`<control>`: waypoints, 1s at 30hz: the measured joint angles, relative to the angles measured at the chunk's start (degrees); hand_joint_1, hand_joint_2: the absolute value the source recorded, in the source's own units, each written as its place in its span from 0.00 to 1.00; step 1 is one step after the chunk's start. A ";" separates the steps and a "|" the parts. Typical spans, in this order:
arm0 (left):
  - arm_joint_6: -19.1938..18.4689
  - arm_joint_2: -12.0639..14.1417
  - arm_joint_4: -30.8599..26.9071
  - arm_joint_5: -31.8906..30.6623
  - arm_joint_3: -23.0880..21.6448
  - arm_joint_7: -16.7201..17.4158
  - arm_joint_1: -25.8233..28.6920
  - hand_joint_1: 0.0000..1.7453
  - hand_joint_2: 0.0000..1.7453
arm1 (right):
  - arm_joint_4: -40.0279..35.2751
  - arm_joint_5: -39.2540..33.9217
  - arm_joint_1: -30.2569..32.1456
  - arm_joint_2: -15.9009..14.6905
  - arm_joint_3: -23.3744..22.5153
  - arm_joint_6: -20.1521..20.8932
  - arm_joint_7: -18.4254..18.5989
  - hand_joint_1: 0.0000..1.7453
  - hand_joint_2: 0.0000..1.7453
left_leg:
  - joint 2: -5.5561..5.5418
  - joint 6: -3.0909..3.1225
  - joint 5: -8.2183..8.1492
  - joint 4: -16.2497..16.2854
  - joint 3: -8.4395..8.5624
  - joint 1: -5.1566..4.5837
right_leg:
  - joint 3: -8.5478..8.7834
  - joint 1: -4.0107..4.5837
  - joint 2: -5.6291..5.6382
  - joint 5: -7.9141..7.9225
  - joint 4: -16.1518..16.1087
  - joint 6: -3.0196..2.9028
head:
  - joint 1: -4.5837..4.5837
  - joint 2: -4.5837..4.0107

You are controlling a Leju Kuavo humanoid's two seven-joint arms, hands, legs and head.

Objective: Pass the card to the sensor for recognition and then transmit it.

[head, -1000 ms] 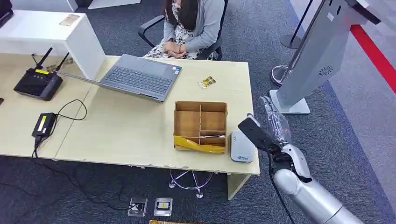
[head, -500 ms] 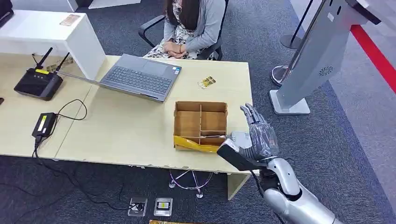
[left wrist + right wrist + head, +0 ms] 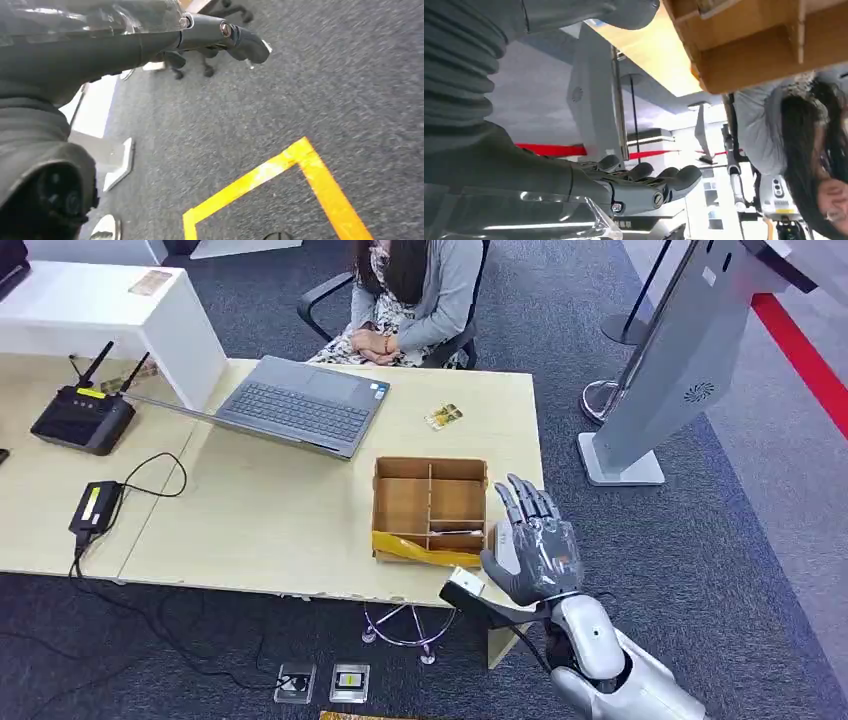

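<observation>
From above, the right robot hand (image 3: 530,545) hangs over the tabletop's (image 3: 280,520) near right corner, fingers spread and empty. It is just right of the cardboard box (image 3: 400,505). A thin white card (image 3: 455,532) seems to lie in the box's near right part. The left wrist view shows the left robot hand (image 3: 125,45), empty with fingers straight, above yellow floor tape (image 3: 280,170).

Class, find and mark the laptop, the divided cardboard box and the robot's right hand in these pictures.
laptop (image 3: 296,410), head view, middle of its keyboard.
cardboard box (image 3: 404,504), head view, floor of a left compartment.
right hand (image 3: 532,548), head view, back of the hand.
</observation>
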 joint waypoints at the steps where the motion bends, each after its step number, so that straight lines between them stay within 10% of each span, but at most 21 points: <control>1: 0.00 -0.04 -0.02 0.00 0.00 0.00 0.00 0.00 0.00 | -0.04 0.00 0.03 0.02 0.04 0.00 0.00 0.00 1.00 | 0.00 0.00 0.00 0.00 0.00 0.00 | 0.00 0.00 0.00 0.00 0.00 0.00 | 0.00 -0.02; 30: 0.02 -7.19 -10.27 0.77 0.02 4.33 0.64 0.00 0.00 | -7.76 5.28 4.39 7.34 -1.93 16.37 4.11 0.00 1.00 | 0.01 0.00 0.00 0.00 0.02 0.00 | 0.01 0.00 0.03 0.00 0.00 0.00 | 0.02 0.00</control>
